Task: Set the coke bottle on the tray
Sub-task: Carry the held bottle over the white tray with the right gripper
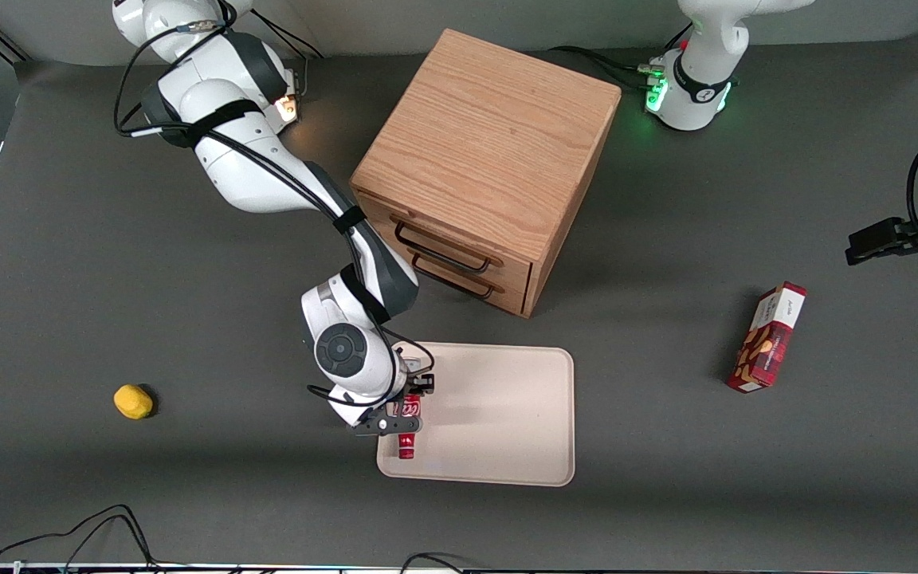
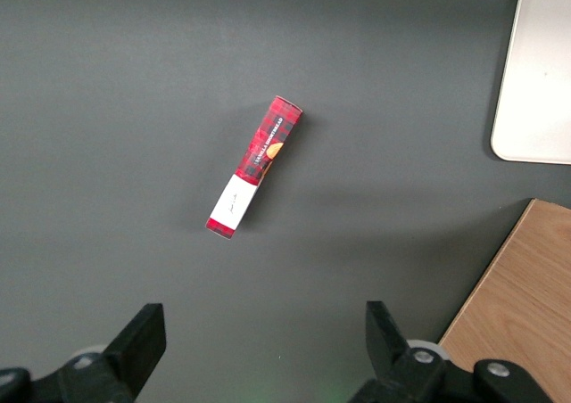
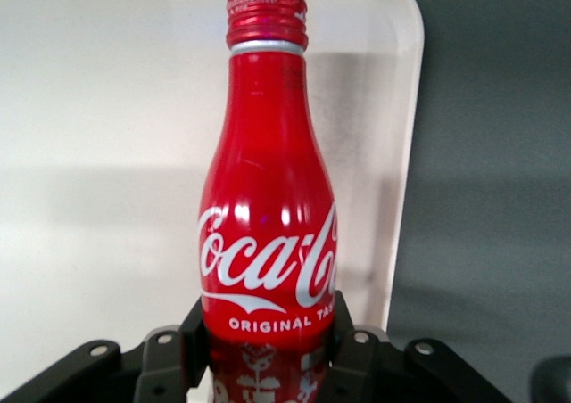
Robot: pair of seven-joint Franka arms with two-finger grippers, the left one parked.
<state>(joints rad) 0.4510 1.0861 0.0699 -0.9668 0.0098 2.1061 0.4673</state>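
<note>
The coke bottle [image 1: 408, 429] is a slim red bottle with white script and a red cap. It lies lengthwise between the fingers of my right gripper [image 1: 405, 416], over the pale beige tray [image 1: 499, 414], at the tray's end toward the working arm. In the right wrist view the bottle [image 3: 268, 216] fills the middle, its neck pointing away from the wrist, and both black fingers [image 3: 350, 345] press its lower body over the tray [image 3: 98, 153]. I cannot tell whether the bottle rests on the tray or hangs just above it.
A wooden drawer cabinet [image 1: 483, 159] stands farther from the front camera than the tray. A red snack box [image 1: 767, 337] lies toward the parked arm's end and shows in the left wrist view [image 2: 254, 167]. A small yellow object [image 1: 133, 401] lies toward the working arm's end.
</note>
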